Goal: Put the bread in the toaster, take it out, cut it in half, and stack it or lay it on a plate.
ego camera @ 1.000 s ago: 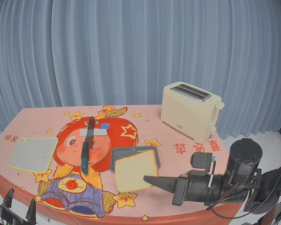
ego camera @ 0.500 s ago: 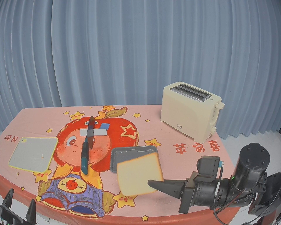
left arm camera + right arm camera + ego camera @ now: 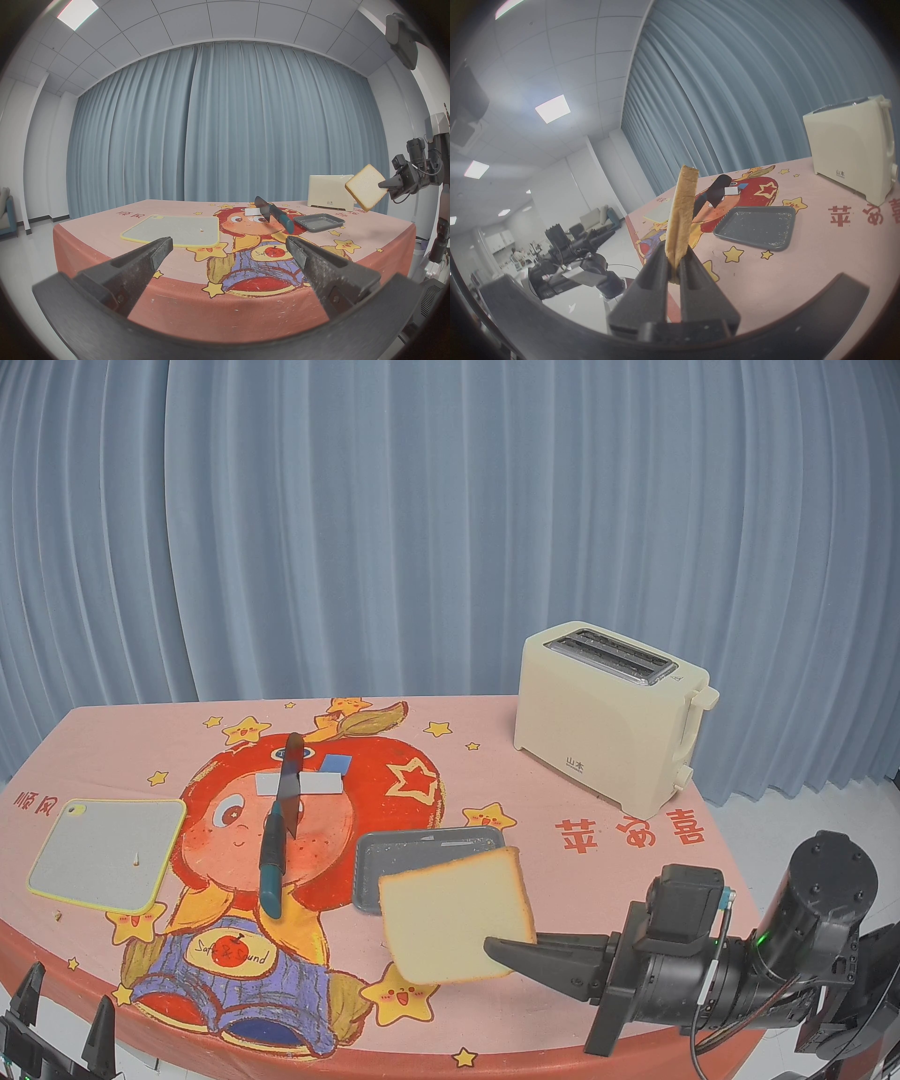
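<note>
Black fingers of the left gripper stand wide apart with nothing between them, low off the near left edge of the table. On the pink cartoon cloth, a grey board with a yellow rim lies flat at the left end. To its right a knife rests across the red apple face, teal handle nearest me and dark blade pointing towards the curtain. Next comes a dark grey tray, dusted with crumbs. The bread hangs in the air just in front of the tray, clear of the table and tilted, its crust edge pinched at one corner. The right gripper has it, its two fingers closed tight on the slice, and reaches in from the near right. Well behind, the cream toaster stands at the far right, both slots showing.
</note>
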Robot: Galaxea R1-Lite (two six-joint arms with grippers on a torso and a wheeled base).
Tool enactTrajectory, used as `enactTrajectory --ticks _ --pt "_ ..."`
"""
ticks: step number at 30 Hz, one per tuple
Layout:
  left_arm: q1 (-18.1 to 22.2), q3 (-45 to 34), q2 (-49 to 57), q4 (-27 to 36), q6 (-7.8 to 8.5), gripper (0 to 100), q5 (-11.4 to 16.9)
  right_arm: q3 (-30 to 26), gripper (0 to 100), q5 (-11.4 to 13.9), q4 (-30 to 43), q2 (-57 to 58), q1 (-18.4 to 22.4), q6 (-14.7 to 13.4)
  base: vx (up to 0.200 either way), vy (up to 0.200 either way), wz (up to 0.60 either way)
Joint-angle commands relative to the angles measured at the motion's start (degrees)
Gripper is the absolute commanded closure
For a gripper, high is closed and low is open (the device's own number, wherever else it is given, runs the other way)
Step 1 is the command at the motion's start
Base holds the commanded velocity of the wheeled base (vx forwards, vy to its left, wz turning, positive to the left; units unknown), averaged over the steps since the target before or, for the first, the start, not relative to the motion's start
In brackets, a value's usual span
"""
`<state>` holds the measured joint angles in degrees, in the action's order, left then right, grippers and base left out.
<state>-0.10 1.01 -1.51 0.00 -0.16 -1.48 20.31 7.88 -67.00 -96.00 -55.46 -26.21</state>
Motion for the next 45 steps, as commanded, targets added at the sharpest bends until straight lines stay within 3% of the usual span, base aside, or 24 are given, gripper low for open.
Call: enactTrajectory --ticks 1,9,12,18,41,45 --pt "0.01 -1.01 -0.07 0.0 -0.02 0 -0.02 -1.15 100 -0.05 -0.06 -0.24 0.35 2.3 0.0 0.0 0.0" --pt "0.01 -1.01 -0.07 0.0 -0.02 0 -0.02 -2.82 100 -1.37 -0.06 0.02 0.7 8.28 0.0 0.0 0.0" --pt "0.01 -1.01 -0.07 0.0 -0.02 0 -0.02 -2.82 100 -1.9 -0.06 0.02 0.7 9.51 0.0 0.0 0.0" --pt "0.01 -1.01 -0.07 0.0 -0.02 0 -0.02 -2.82 100 -5.24 -0.06 -0.15 0.7 11.27 0.0 0.0 0.0" --pt "0.01 -1.01 -0.07 0.0 -0.02 0 -0.02 -2.47 100 -5.59 -0.06 0.29 1.67 11.53 0.0 0.0 0.0" --pt "0.01 -1.01 -0.07 0.0 -0.02 0 -0.02 -2.2 100 -6.73 -0.06 0.9 1.67 11.44 0.0 0.0 0.0"
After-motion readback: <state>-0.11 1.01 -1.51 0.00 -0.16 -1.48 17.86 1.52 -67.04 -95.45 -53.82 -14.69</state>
